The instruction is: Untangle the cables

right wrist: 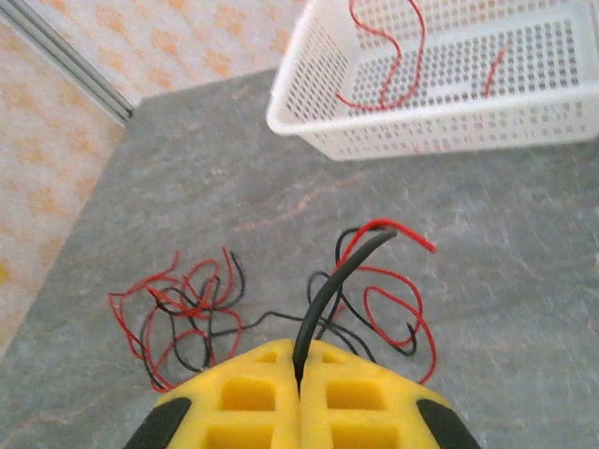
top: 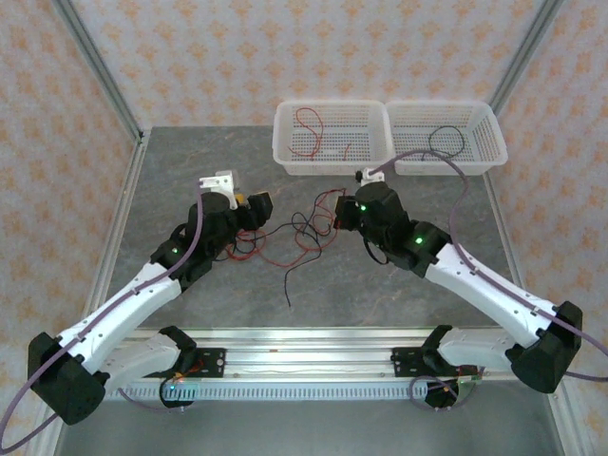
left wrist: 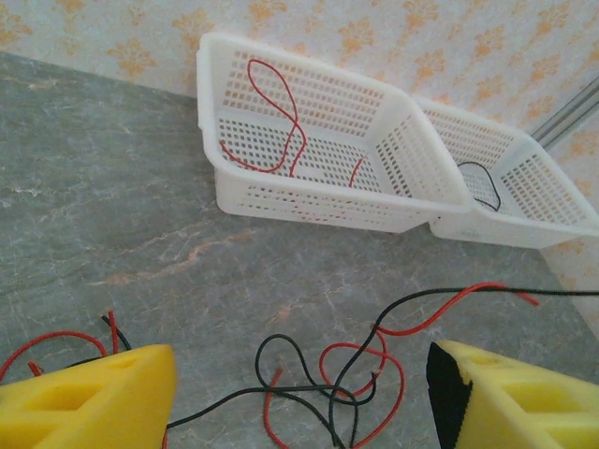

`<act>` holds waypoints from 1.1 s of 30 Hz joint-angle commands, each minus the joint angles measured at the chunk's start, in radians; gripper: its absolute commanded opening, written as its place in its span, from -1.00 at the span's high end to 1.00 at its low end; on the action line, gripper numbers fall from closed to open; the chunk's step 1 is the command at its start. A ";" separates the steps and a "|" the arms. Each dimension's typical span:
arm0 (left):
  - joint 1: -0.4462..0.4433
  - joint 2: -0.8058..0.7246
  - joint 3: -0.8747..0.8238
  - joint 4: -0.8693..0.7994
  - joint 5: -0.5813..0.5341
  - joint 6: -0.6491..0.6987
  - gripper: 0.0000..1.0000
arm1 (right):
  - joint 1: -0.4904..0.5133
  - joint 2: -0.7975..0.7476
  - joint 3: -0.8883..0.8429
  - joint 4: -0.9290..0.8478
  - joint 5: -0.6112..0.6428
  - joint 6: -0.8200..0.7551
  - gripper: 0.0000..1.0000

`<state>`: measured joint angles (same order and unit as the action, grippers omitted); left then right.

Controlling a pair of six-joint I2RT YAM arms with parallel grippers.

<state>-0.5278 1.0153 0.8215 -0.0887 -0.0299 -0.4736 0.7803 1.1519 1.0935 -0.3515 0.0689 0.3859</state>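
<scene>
Top external view: both arms reach from the near edge of the grey marbled tabletop [top: 380, 304] toward its middle. There the cables [top: 299, 233] lie in a loose red-and-black tangle between the left gripper [top: 258, 209] and the right gripper [top: 342, 215]. One black tail [top: 290, 283] trails out of the tangle toward the near edge.

Left wrist view: the left gripper [left wrist: 299, 393] has its jaws spread wide, one yellow finger at each lower corner. Nothing is clamped between them. The cables [left wrist: 351, 374] lie on the tabletop in the gap and just beyond, and more red and black loops sit beside the left-hand finger.

Right wrist view: the right gripper [right wrist: 299, 374] has its jaws pressed together, pinching a black strand [right wrist: 337, 271]. The strand rises from the seam and curves away, ending beside a red tip. Looped cables [right wrist: 182, 304] rest on the tabletop to the left, with a smaller cluster to the right.

Two white mesh baskets stand side by side along the far edge, apparently touching. The left basket [top: 285, 152] holds a curly red wire [top: 309, 126]. The right basket [top: 494, 142] holds a black wire [top: 446, 141]. Both baskets sit well apart from the tangle.
</scene>
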 commanded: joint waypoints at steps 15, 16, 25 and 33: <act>-0.012 0.091 -0.049 0.132 0.093 -0.056 -0.38 | 0.005 0.082 0.462 -0.073 -0.009 -0.165 1.00; -0.014 0.098 -0.050 0.139 0.098 -0.057 -0.37 | 0.005 0.088 0.486 -0.075 -0.007 -0.172 1.00; -0.036 0.122 -0.053 0.159 0.108 -0.065 -0.38 | -0.002 0.155 0.639 -0.091 0.159 -0.235 1.00; -0.046 0.040 -0.070 0.175 0.108 -0.063 -0.51 | -0.306 0.262 0.736 -0.089 0.006 -0.238 1.00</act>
<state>-0.5644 1.1011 0.7601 0.0425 0.0719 -0.5270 0.5533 1.3800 1.7847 -0.4347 0.1329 0.1684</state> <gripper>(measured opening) 0.754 0.050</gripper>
